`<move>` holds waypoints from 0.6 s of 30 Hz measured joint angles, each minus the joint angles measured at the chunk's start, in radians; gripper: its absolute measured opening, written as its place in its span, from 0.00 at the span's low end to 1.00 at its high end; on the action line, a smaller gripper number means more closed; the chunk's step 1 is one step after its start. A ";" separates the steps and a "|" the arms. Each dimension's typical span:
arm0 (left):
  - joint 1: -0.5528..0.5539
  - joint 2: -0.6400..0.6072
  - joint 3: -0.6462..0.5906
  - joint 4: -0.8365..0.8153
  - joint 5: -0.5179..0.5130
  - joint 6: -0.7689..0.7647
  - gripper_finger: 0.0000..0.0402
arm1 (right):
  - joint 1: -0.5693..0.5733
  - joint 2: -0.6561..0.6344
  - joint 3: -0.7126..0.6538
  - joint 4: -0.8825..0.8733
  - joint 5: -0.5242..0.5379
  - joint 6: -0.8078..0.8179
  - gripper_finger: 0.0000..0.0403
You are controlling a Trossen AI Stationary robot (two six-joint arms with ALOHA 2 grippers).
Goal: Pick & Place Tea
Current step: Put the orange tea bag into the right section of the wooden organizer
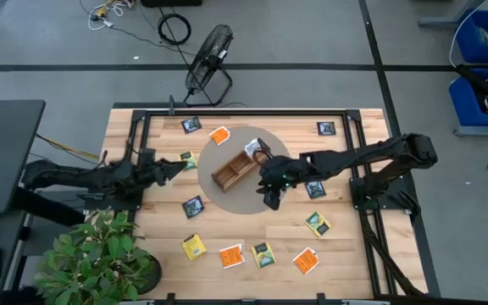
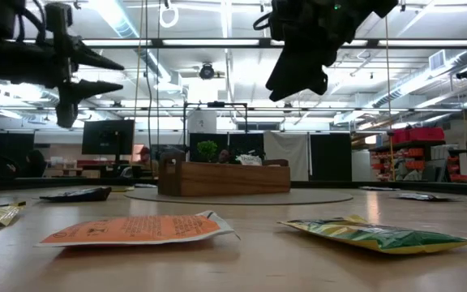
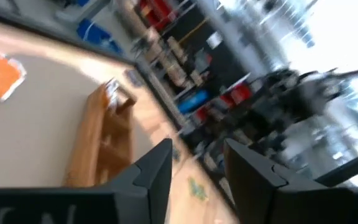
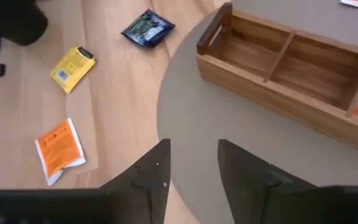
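The tabletop [image 1: 337,254] carries a round grey mat [image 1: 227,196] at its middle, with the wooden tray [image 1: 234,169] lying on it, its long axis running diagonally from near-left to far-right. One packet already shows at the tray's far-right end. The rest of the tea is scattered flat around the mat: a row along the near edge, a few at the far side, and some to either side.

The right gripper [image 1: 270,196] hangs above the mat's near-right edge, beside the tray, its fingers parted with nothing between them. A dark navy packet [image 1: 315,188] lies just to its right, and a green one [image 1: 317,224] a little nearer the front; both fall on the right arm's side, so that arm looks better placed for them.

The left gripper [image 1: 174,166] is raised at the mat's left, also parted and empty, with a yellow packet [image 1: 189,159] close by.
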State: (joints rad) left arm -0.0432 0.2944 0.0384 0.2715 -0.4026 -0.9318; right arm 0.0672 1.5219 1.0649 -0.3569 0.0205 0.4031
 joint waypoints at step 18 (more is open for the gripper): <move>0.256 0.452 0.226 -0.015 0.328 0.001 0.39 | 0.121 0.000 -0.034 -0.001 -0.030 0.055 0.35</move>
State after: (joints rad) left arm 0.2132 0.7466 0.2641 0.2569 -0.0749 -0.9304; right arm 0.1883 1.5223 1.0309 -0.3574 -0.0098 0.4578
